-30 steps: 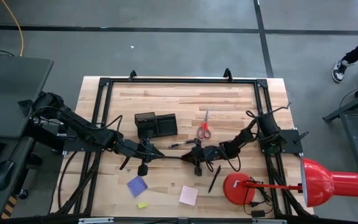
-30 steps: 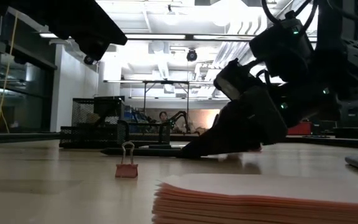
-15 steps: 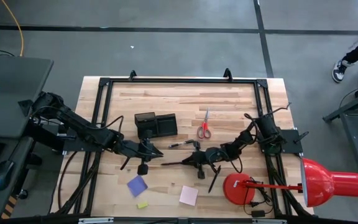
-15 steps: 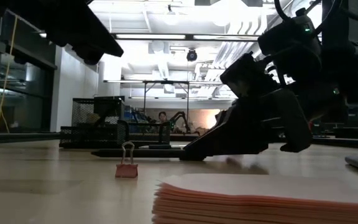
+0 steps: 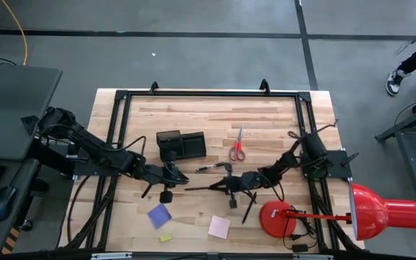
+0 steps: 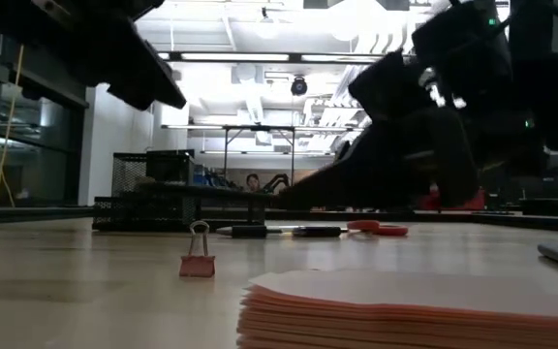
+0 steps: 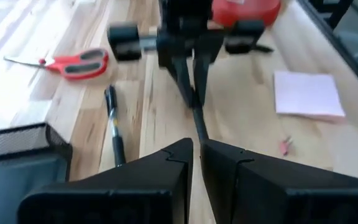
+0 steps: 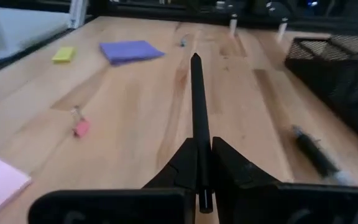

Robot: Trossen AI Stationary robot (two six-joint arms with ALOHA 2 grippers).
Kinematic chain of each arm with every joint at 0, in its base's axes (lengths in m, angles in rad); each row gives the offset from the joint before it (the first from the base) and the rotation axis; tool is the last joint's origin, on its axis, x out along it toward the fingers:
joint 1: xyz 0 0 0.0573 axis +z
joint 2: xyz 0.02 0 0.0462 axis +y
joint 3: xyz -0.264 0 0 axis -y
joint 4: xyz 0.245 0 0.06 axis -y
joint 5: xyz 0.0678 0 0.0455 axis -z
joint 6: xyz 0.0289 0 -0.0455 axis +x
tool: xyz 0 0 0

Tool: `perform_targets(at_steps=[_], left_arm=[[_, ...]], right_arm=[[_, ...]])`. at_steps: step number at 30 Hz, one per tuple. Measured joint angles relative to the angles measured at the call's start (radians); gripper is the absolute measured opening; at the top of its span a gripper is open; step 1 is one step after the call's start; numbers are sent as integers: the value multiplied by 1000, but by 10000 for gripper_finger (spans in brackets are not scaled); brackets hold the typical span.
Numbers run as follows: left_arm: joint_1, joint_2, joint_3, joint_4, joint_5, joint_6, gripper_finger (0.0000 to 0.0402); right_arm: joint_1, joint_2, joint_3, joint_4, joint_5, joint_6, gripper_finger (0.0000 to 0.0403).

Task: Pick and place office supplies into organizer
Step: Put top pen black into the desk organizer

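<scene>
Organizer [image 5: 180, 144], black mesh, sits at about 10 o'clock from table centre. Right gripper [image 5: 222, 187] near centre: jaws pressed together, pinching one dark pen [image 8: 197, 99] that sticks straight out past the fingertips and is lifted clear of the wood in the low view. Left gripper [image 5: 177, 175] at 9 o'clock of the right one, its tip near the free end of the held pen; jaws pressed together, nothing between them. Count: one pair of red-handled scissors [image 5: 237, 146] at 1 o'clock; two more pens lying on the table [image 5: 210, 167] [image 5: 249, 206]; one purple note pad [image 5: 159, 215]; one pink note pad [image 5: 219, 226]; one yellow eraser [image 5: 165, 237]; one pink binder clip [image 6: 198, 258]. No writing readable.
</scene>
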Motion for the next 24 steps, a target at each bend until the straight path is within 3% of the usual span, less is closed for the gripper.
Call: perform_targets(at_steps=[9, 12, 17, 24], left_arm=[[0, -32, 31, 8, -157, 22, 24], [0, -46, 30, -10, -218, 65, 24], [45, -32, 29, 6, -231, 103, 24], [136, -23, 29, 45, -237, 193, 42]], right_arm=[[51, -346, 0, -569, 326, -2, 7], [58, -514, 16, -835, 339, 57, 7], [67, -720, 118, -1230, 369, 90, 7], [66, -772, 337, -1645, 383, 140, 7]])
